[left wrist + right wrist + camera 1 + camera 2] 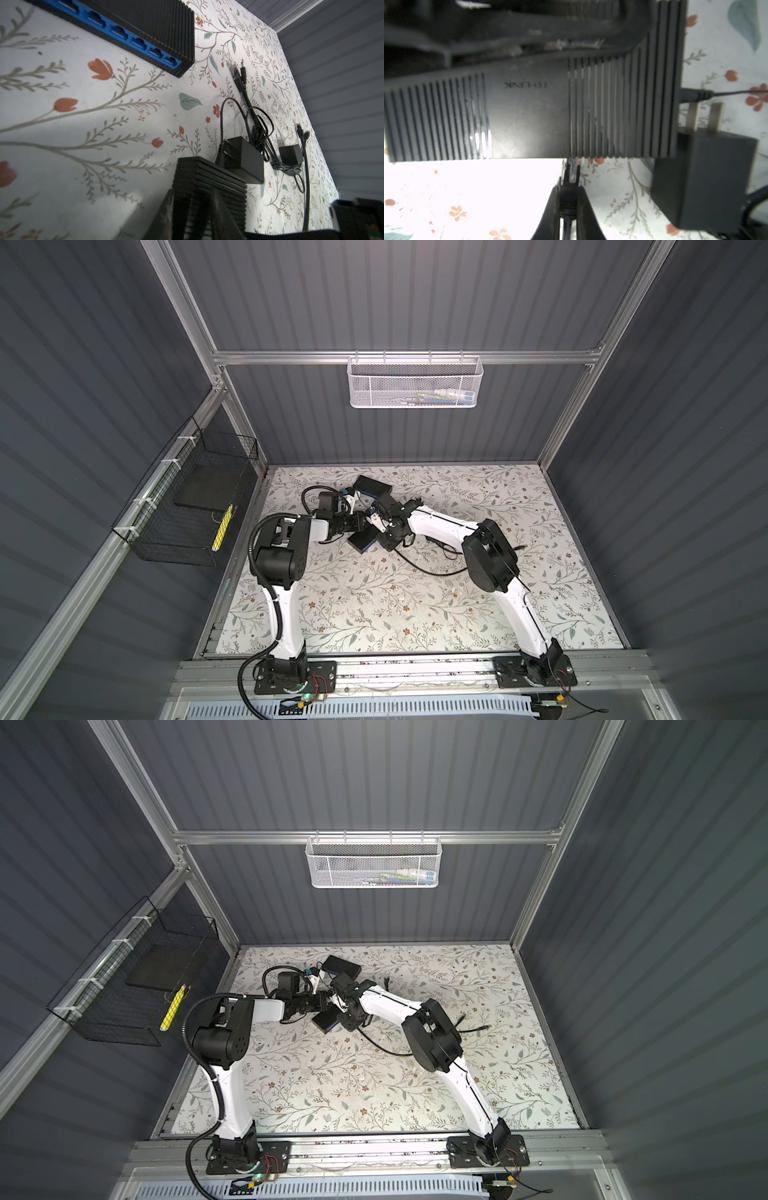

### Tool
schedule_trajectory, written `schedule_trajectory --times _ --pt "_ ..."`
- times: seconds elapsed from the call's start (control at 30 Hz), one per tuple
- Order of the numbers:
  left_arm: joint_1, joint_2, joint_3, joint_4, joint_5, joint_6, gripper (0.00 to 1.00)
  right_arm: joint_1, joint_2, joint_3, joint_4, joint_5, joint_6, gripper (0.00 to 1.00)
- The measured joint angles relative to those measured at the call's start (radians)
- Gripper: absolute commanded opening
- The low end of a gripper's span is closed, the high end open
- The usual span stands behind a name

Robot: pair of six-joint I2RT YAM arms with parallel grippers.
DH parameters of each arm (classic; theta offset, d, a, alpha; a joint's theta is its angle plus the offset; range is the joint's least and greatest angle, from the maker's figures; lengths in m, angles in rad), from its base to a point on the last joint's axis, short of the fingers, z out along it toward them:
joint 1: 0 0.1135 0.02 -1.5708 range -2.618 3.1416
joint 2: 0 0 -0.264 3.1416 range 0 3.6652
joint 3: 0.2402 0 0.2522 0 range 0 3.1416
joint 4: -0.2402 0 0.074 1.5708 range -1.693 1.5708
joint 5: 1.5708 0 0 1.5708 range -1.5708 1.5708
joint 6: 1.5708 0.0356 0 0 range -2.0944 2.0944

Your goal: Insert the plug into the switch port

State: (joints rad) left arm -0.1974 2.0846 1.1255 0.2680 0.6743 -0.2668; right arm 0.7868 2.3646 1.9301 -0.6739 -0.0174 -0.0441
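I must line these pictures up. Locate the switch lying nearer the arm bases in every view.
Top view: near switch, left of centre, partly under the arms.
Top view: the same spot, left of centre.
Left wrist: bottom centre, ribbed end showing.
Right wrist: fills the middle band.
Shared landmark: the floral table cover.

White mesh basket [414, 381] hangs at upper centre on the rear rail [291, 357]. Black wire basket [166, 547] at left holds a yellow strip [221, 529]. Floral desk [395, 605] at lower centre carries a black power adapter [704, 178].
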Motion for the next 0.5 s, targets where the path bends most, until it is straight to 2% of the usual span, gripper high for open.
schedule_trajectory --times 0.5 --pt "-0.023 0.002 -0.023 0.06 -0.01 -0.004 0.28 -0.005 -0.001 0.036 -0.069 0.0 0.038 0.0"
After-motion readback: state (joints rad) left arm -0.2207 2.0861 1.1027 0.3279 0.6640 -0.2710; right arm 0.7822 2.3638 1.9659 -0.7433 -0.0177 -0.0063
